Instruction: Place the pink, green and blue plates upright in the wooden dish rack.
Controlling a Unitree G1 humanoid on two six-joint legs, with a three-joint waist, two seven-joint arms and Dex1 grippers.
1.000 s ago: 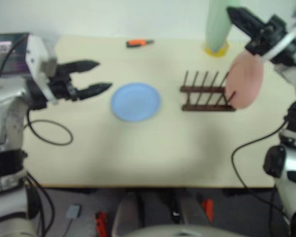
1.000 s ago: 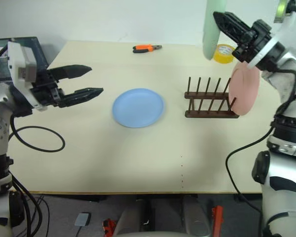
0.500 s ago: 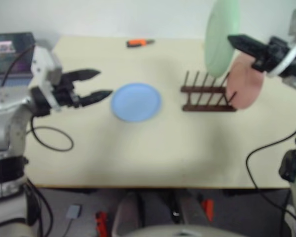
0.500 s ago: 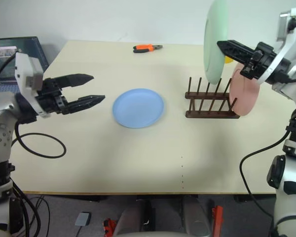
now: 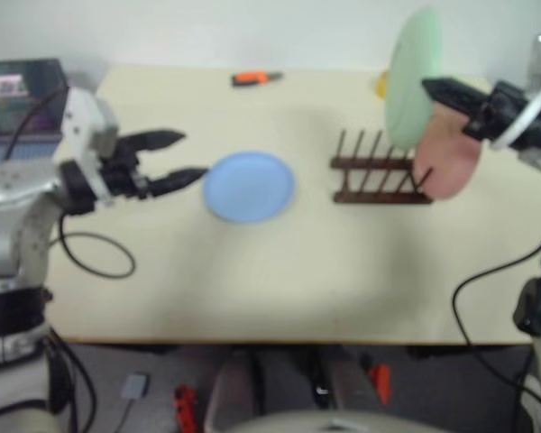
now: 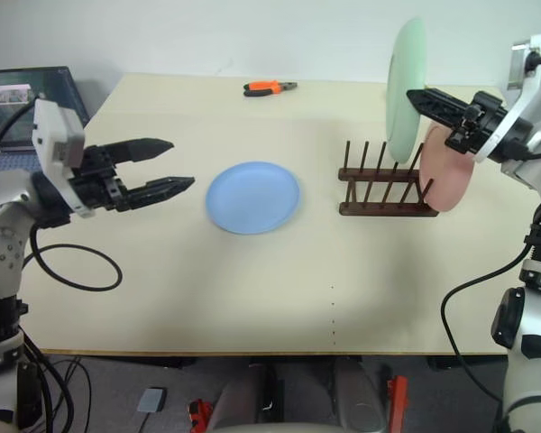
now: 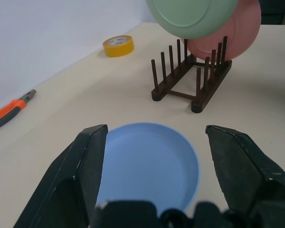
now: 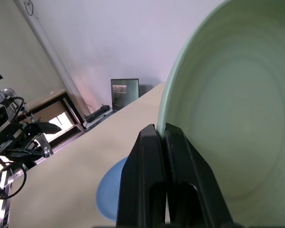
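Right eye view is showing the right gripper (image 6: 421,96) pinching the rim of the green plate (image 6: 404,88) between its closed fingers, holding it upright on edge above the wooden dish rack (image 6: 385,190), over the rack's right half. The plate's lower edge is hanging close to the tops of the pegs; whether it is touching them is hard to tell from here. The pink plate (image 6: 449,179) is standing upright at the right end of the rack, leaning slightly outward. The blue plate (image 6: 252,197) is lying flat on the table (image 6: 252,298), left of the rack and well apart from it. The left gripper (image 6: 178,165) is hovering just left of the blue plate with its fingers spread wide and nothing between them. Toward the far edge of the table, orange-handled pliers (image 6: 269,87) are lying, and in the left wrist view a roll of yellow tape (image 7: 118,45) is sitting beyond the rack.
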